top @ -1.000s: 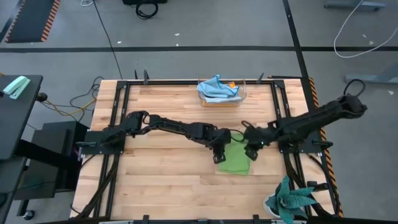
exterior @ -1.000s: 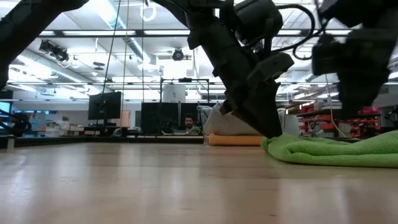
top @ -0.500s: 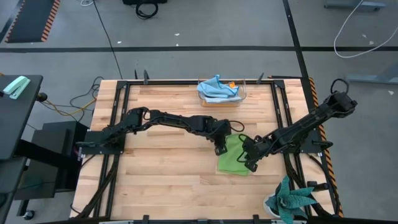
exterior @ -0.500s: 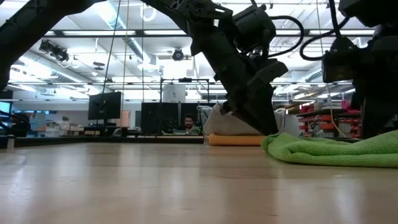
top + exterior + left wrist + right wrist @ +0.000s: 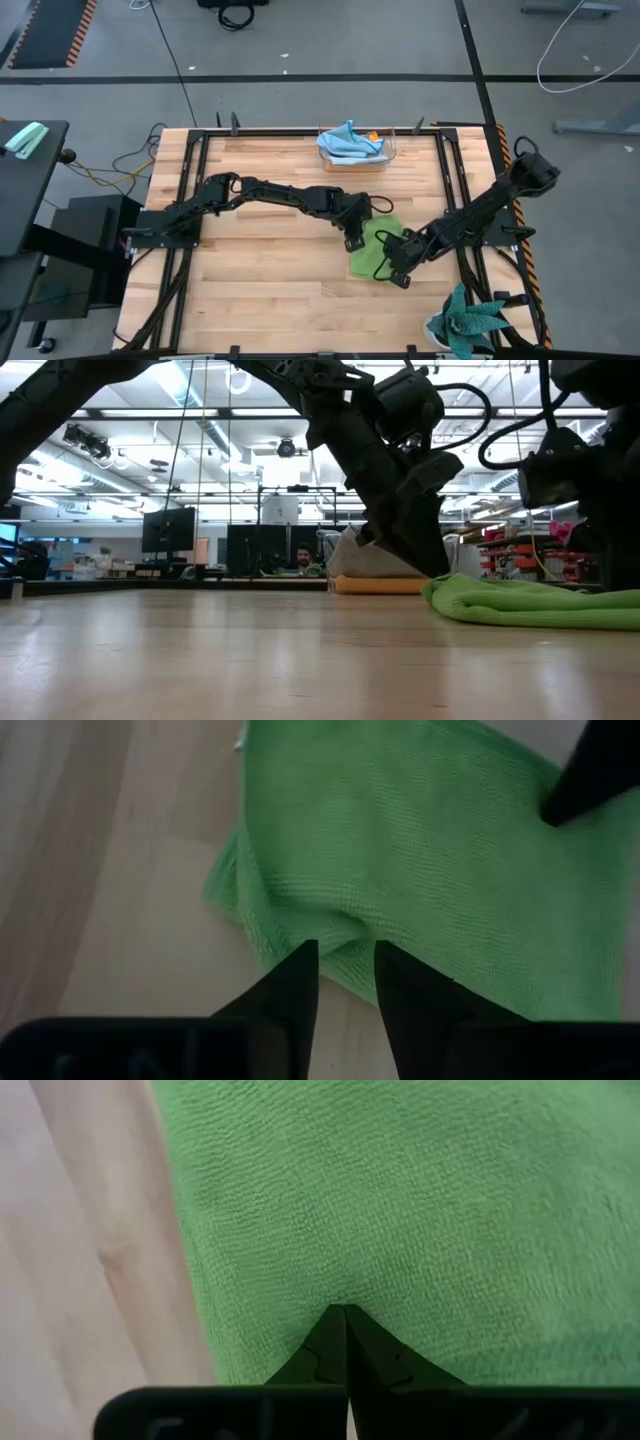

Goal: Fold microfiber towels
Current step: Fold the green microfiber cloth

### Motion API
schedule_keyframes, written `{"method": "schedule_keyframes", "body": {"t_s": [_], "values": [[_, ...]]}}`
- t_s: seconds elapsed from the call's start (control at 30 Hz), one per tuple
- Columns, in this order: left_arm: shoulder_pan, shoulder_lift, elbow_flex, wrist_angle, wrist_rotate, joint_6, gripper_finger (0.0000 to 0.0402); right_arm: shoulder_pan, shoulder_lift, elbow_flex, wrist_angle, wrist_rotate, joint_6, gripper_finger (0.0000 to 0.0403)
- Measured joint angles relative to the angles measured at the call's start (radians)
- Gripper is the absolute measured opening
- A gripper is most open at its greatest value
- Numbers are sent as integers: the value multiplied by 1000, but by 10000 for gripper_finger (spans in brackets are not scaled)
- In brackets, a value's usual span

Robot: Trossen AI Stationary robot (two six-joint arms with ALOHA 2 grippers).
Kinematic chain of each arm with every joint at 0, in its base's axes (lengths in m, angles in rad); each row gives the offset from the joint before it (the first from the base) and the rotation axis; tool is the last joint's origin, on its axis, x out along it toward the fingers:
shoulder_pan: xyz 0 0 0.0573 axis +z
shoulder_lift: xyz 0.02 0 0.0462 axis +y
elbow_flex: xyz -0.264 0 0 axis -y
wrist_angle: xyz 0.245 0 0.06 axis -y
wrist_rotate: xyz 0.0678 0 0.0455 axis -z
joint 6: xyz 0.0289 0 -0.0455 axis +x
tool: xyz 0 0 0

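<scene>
Two arms meet over the lime green towel (image 5: 374, 248), which lies on the wooden table (image 5: 260, 290) a little right of the middle, toward the near edge. In the low view we see this towel (image 5: 530, 603) lying low and rumpled on the wood.

We see the left gripper (image 5: 353, 240) at the towel's far left edge. In the left wrist view its two fingers (image 5: 300, 982) stand a small way apart, with a small bump of the green cloth (image 5: 420, 860) between their tips, but the claw does not yet pinch the edge of the towel.

We see the right gripper (image 5: 395, 272) at the near right part of the same towel. In the right wrist view its fingers (image 5: 330, 1345) are pressed together with no gap, and their tips touch the green surface (image 5: 420, 1210). We cannot tell whether any cloth is caught between them.

At the far edge of the table stands a clear plastic box (image 5: 391, 157), and the light blue towel (image 5: 348, 141) lies crumpled in it, with a small orange-yellow piece (image 5: 371, 136) showing beside it. A teal plant (image 5: 467, 320) stands at the near right corner of the table. Far behind the table, in the low view, a person (image 5: 303, 561) sits among monitors.
</scene>
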Motion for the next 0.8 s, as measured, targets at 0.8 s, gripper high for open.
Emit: {"method": "schedule_keyframes", "body": {"t_s": [0.8], "values": [[-34, 0, 0, 0, 132, 196, 38, 13, 43, 1, 73, -13, 39, 0]]}}
